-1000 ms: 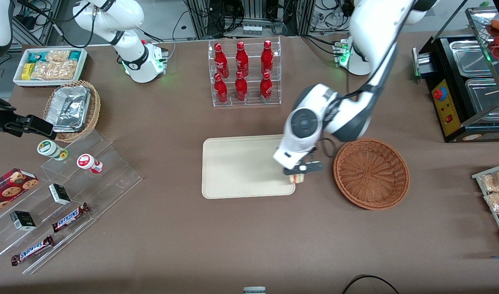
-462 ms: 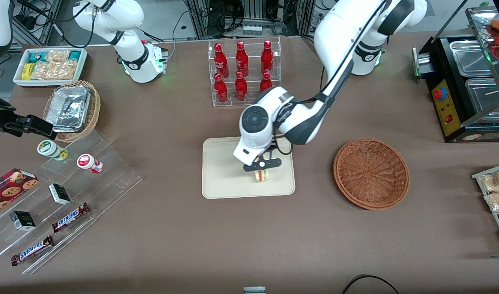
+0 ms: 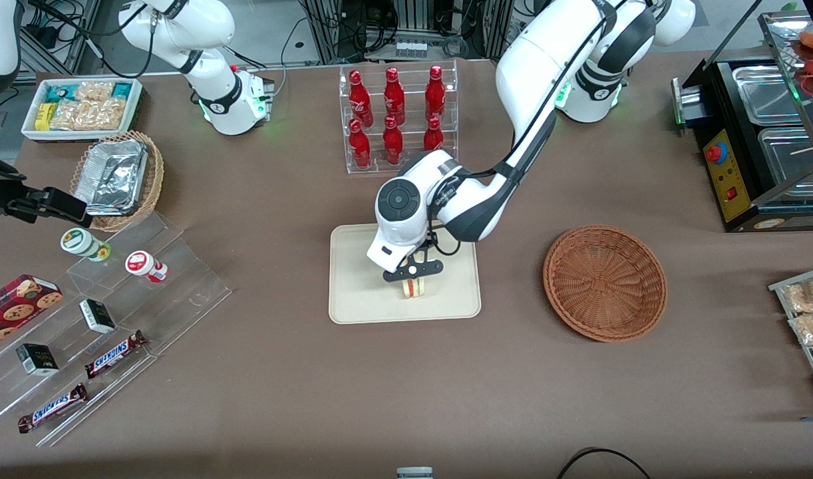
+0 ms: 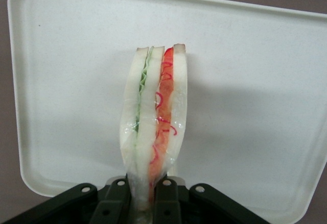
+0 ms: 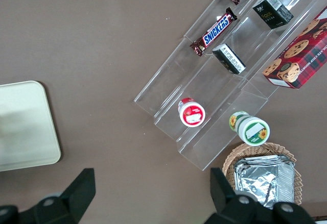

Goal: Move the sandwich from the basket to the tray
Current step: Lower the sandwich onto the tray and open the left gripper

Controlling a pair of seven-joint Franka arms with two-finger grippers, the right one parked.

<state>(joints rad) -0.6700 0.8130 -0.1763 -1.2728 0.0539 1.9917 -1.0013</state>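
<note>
Basket bare of food; tray under the gripper. Sandwich pinched between the fingers, upright over the tray, white bread, green and red filling.

Tool over the tray, clamped on the sandwich — bare tray surface all around it. Nearest obstacles — bottle rack and basket — stand well apart on the tabletop.
</note>
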